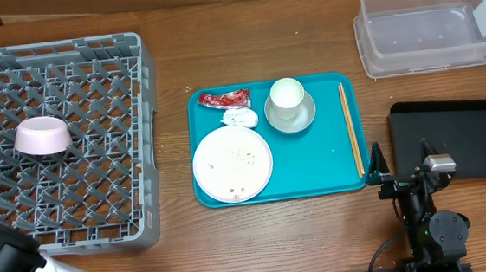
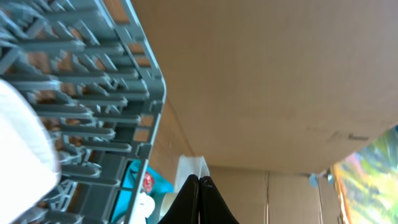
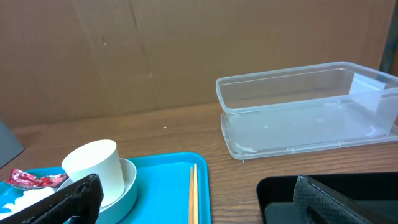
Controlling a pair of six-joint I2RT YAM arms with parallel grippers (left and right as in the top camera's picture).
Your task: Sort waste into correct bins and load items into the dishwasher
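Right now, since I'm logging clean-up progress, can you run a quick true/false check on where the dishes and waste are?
1. The small white bowl sits in the dish rack. True.
2. The white cup stands in the clear tub. False: the white cup stands in the grey bowl on the teal tray.
3. The chopsticks lie on the teal tray, along the edge nearest the black tray. True.
4. The red wrapper is in the black tray. False: the red wrapper lies on the teal tray beside the tissue.
5. The left end effector is open. False: the left end effector is shut.
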